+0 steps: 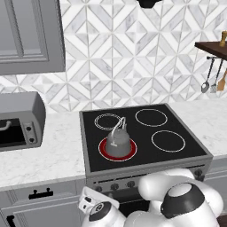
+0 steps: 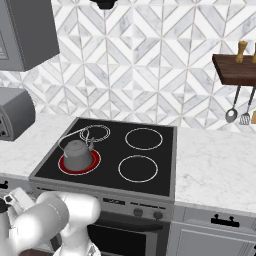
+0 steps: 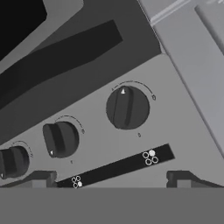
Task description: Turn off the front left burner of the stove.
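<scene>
Burner: the front left burner on the stove glows red under a grey kettle, so your task is not done.
End effector: the end effector stands wide, holding nothing, just short of the knobs.
Left: you likely must grip and turn the knob ahead.

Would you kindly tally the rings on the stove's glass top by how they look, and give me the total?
Red-filled ring, the front left burner under the kettle: 1
Double white ring: 1
Plain single white rings: 2
Total on the stove: 4
</scene>
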